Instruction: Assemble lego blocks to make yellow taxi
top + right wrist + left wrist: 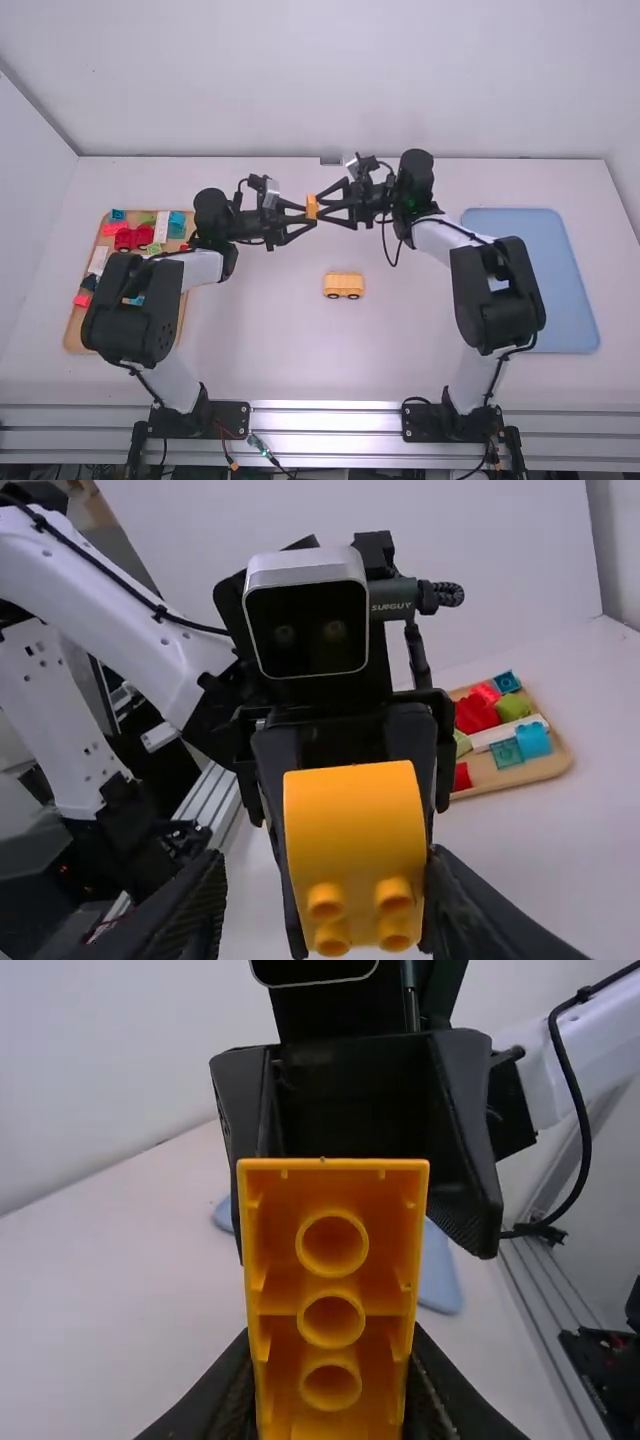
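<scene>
Block of yellow-orange plastic (pixel 355 815), smooth and curved on one face, is up above the white bench (pixel 250 350) where the two arms meet. In the left wrist view it shows a hollow side with three round tubes in a row; in the right wrist view, four studs at one end. The left pincer (pixel 310 214) is clamped on it, a finger against each side. The right pincer (pixel 320 206) faces it with its fingers apart, one to each side of the block; whether either touches it, I cannot tell.

On the bench, nearer the arm bases than the block, sits a yellow-orange toy car with dark wheels (pixel 343 285). By the left arm lies a tan wooden tray (pixel 76 338) of loose pieces, among them a red toy vehicle piece with dark wheels (pixel 133 238), a long white block (pixel 505 733) and a translucent teal block (pixel 534 740). By the right arm lies a flat light-blue tray (pixel 572 300).
</scene>
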